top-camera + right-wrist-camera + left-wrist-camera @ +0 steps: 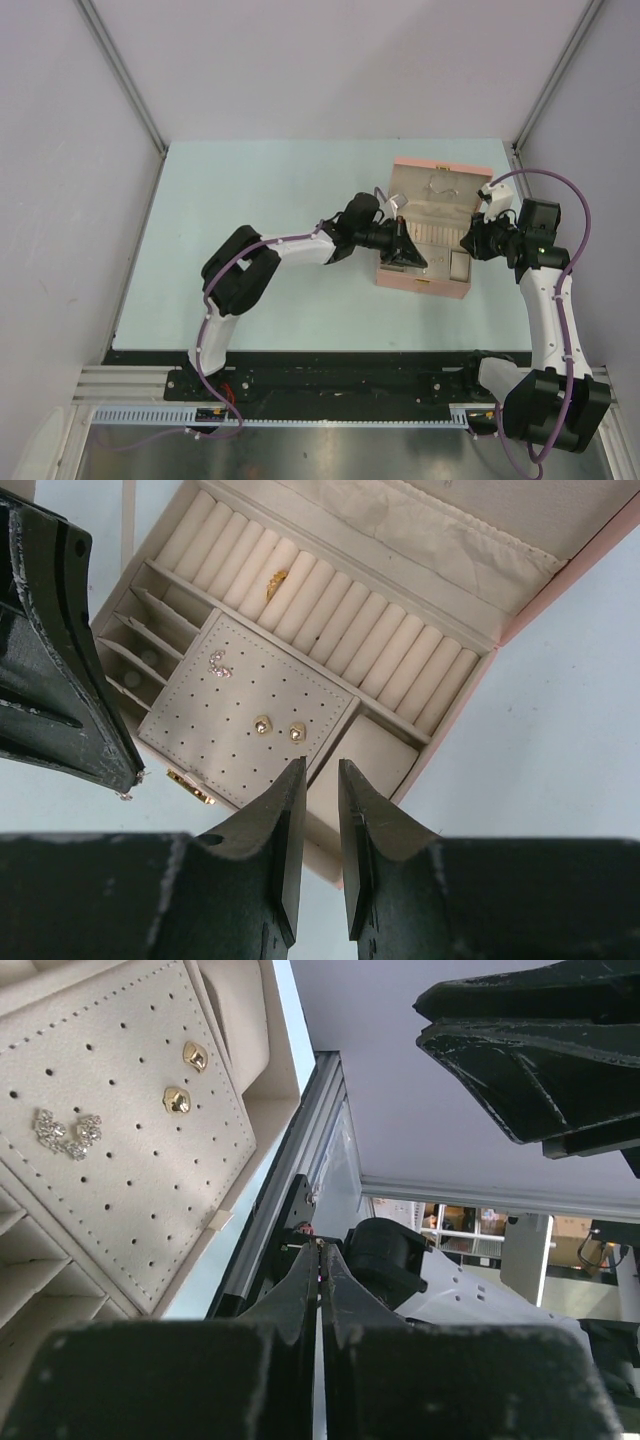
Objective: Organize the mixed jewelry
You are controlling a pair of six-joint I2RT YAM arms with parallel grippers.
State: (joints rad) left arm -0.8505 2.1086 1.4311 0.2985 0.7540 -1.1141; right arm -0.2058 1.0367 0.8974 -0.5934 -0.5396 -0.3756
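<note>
On the pad (195, 725), gold studs (263, 725) sit paired, seemingly face-up; left tool (319, 1255) closed, right tool (322, 772) ajar.

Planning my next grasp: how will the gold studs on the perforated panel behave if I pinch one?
Each gold stud looks tiny, faceted and shiny, so it probably slips between the right fingers. Both seem pinned into the perforated panel, so expect resistance, not rolling. The padded-looking panel may lift with the pull.

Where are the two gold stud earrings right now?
In the right wrist view, the gold studs sit side by side on the perforated panel of the open box, between the sparkly earrings and the square compartment.
</note>
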